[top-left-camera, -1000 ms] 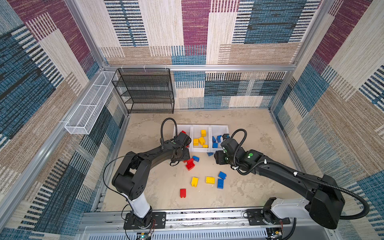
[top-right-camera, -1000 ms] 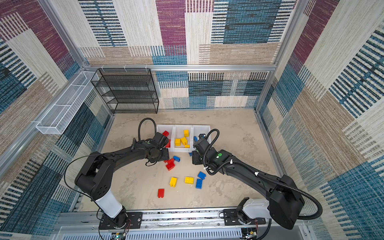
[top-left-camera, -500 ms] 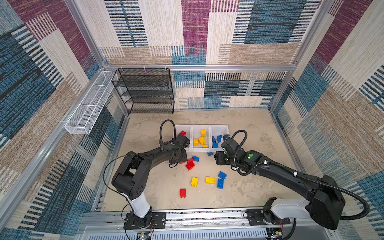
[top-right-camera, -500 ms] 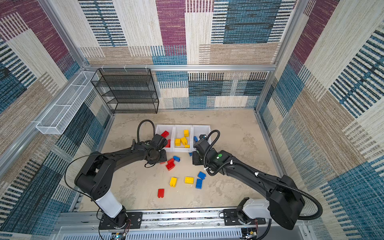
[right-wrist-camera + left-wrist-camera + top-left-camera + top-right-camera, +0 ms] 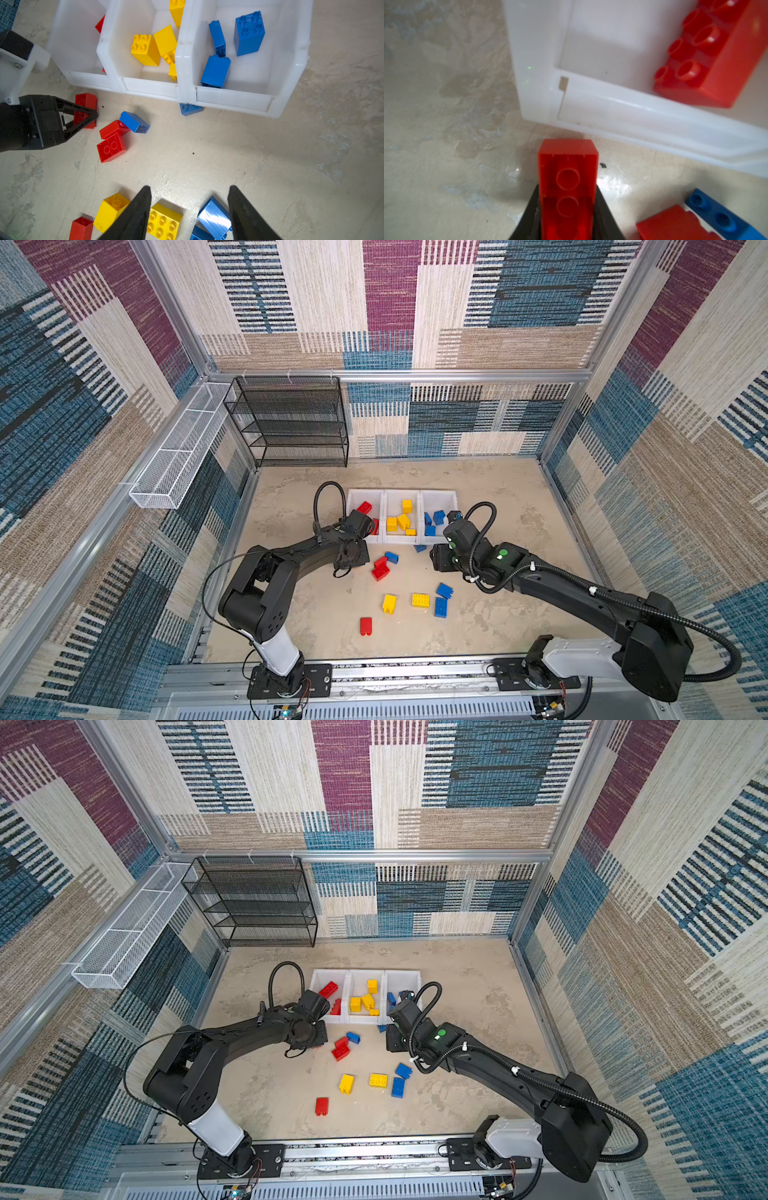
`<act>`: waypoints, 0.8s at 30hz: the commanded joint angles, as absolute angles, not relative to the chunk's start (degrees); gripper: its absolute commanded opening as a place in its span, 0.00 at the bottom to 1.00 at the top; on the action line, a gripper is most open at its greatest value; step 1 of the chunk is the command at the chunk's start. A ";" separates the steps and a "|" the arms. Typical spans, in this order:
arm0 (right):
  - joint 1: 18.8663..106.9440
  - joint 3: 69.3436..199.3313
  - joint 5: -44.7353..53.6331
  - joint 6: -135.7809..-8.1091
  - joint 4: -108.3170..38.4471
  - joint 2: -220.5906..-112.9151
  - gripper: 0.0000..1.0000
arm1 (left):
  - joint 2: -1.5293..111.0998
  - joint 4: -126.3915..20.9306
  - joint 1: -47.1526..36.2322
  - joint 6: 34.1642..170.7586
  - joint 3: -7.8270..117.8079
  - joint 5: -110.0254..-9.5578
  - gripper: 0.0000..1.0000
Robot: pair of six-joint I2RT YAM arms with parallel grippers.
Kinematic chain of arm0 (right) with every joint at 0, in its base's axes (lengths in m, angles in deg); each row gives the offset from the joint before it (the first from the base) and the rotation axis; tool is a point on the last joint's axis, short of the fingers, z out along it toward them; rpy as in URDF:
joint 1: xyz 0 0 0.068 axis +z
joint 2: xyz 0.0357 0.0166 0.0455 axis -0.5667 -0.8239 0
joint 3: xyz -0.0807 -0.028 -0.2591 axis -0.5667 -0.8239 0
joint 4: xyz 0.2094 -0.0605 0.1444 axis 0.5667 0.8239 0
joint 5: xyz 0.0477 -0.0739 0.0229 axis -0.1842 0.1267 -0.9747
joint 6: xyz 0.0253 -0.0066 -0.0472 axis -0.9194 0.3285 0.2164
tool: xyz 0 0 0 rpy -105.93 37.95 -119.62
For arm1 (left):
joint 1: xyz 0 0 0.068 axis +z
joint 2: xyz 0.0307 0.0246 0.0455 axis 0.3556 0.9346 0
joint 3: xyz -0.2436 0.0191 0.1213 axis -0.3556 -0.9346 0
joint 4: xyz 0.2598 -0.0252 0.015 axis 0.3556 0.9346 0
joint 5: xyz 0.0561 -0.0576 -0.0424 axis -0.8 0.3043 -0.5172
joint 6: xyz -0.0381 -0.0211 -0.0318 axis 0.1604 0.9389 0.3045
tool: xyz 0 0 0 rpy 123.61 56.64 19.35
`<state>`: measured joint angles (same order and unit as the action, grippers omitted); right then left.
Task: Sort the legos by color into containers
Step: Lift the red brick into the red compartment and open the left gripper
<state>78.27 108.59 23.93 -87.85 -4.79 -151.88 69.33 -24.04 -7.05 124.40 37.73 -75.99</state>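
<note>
An oblong red brick (image 5: pixel 568 160) is clamped lengthwise between the narrowed fingers of the left tool (image 5: pixel 568 199). Its free end stops just short of the front corner of the left-end bin, close to the wall but apart from it. Whether it is lifted off the table cannot be told. The three joined white bins (image 5: pixel 234 97) stand in a row: the left one holds red bricks (image 5: pixel 365 507), the middle one yellow bricks (image 5: pixel 144 49), the right one blue bricks (image 5: pixel 249 33). Just beside the left tool, two loose red bricks (image 5: pixel 111 147) and a blue brick (image 5: pixel 135 124) lie touching in a small cluster. A small blue brick (image 5: pixel 190 108) sits against the front wall where the middle and right bins meet. The right tool (image 5: pixel 190 189) stands wide with nothing between its fingers, in front of the right bin and well apart from the clamped brick. Near its fingers lie a square yellow brick (image 5: pixel 164 220), a blue brick on its side (image 5: pixel 215 217), a second yellow brick (image 5: pixel 112 207) and a red one (image 5: pixel 81 228). The table (image 5: pixel 498 497) runs bare from the right bin to the side frame, and behind the bins to the back wall. A black mesh rack (image 5: pixel 291 423) fills the far left corner, and a white wire basket (image 5: pixel 178 452) hangs on the left wall.
</note>
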 commanded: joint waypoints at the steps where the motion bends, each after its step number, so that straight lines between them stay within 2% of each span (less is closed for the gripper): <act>1: 78.26 108.23 24.11 -88.95 -6.48 -151.26 0.62 | 67.71 -23.64 -7.18 123.76 35.87 -73.91 0.20; 9: 78.29 107.53 24.12 -89.67 -6.67 -150.68 0.61 | 58.94 -22.31 -8.72 123.87 31.48 -71.93 0.21; 14: 78.29 107.71 24.35 -89.58 -6.49 -150.80 0.61 | 57.29 -21.41 -8.62 119.85 37.62 -71.44 0.21; 17: 78.28 107.79 24.21 -89.75 -6.49 -150.80 0.61 | 61.24 -21.17 -7.55 115.53 44.87 -71.53 0.22; 24: 78.23 107.66 24.64 -90.35 -5.37 -149.25 0.61 | 79.19 -12.08 -3.31 107.87 66.41 -69.83 0.24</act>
